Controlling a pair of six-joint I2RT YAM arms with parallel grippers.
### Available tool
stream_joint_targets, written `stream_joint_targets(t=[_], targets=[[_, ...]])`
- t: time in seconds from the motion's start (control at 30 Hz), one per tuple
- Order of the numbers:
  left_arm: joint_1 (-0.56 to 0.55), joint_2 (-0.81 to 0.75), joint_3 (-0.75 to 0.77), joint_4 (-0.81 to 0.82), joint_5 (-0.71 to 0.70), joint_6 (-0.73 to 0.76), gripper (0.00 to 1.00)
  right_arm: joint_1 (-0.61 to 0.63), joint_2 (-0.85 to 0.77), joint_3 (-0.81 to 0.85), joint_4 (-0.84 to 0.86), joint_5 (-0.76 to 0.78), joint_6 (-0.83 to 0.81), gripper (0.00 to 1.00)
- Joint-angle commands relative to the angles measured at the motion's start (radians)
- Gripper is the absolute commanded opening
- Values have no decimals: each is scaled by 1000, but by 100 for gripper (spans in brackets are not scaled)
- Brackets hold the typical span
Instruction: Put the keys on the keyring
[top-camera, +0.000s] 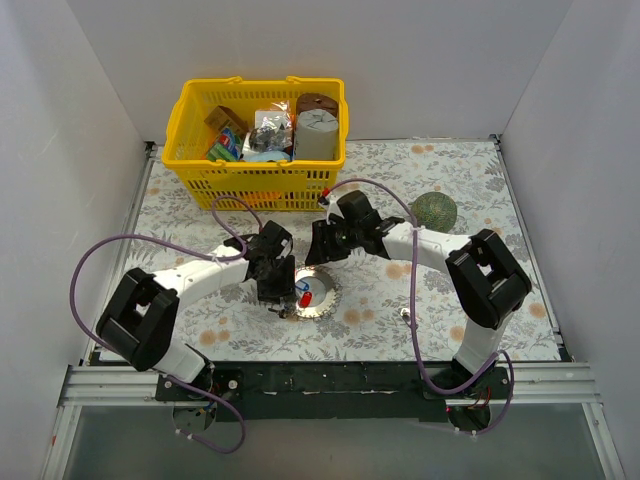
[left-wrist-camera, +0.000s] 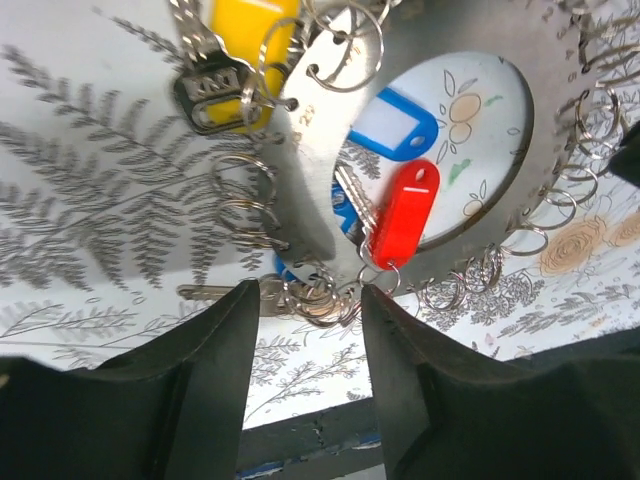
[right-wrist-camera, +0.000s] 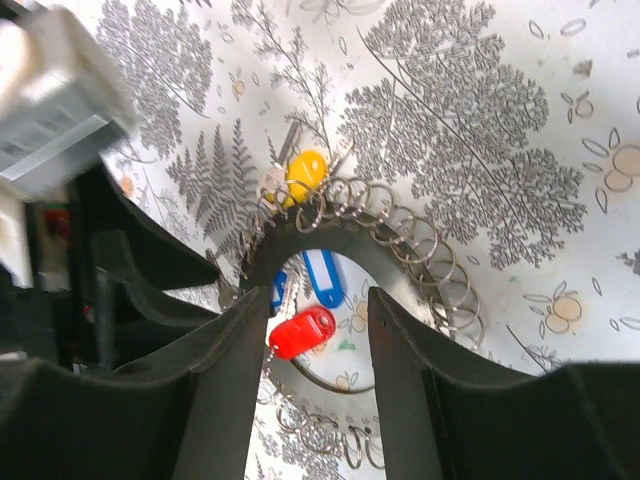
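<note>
Left gripper (left-wrist-camera: 310, 290) at keyring (left-wrist-camera: 315, 190) — floral cloth (left-wrist-camera: 100, 200) (white walls (top-camera: 400, 60)).

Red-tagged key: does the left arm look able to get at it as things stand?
Probably yes. The left claw is open just short of the red-tagged key, which lies uncovered in the hollow centre of the keyring. The right claw sits close and could crowd it.

No readable text; stamp on yellow-tagged key (left-wrist-camera: 208, 95) illegible.
</note>
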Motion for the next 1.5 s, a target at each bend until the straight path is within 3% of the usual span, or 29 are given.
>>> stream_joint_targets(t=[0.0, 0.4, 0.67, 0.83, 1.0, 1.23, 1.47], targets=[[2, -61, 74, -85, -143, 20, 47, -6, -45, 17, -87, 38, -45, 53], [47, 51, 142, -40, -149, 109, 49, -8, -242, -276, -102, 96, -11, 54], [100, 136, 148, 32, -25, 120, 50, -6, -236, -366, -18, 32, 38, 53], [107, 155, 136, 58, 38, 117, 42, -4, -178, -370, 62, -16, 61, 51], [105, 143, 111, 65, 70, 103, 34, -6, -115, -347, 132, -59, 96, 35], [105, 92, 55, 69, 113, 57, 26, -12, -75, -234, 68, -2, 37, 10], [76, 17, 4, 62, 125, 8, 24, -47, -15, -79, -61, 44, -48, 11]])
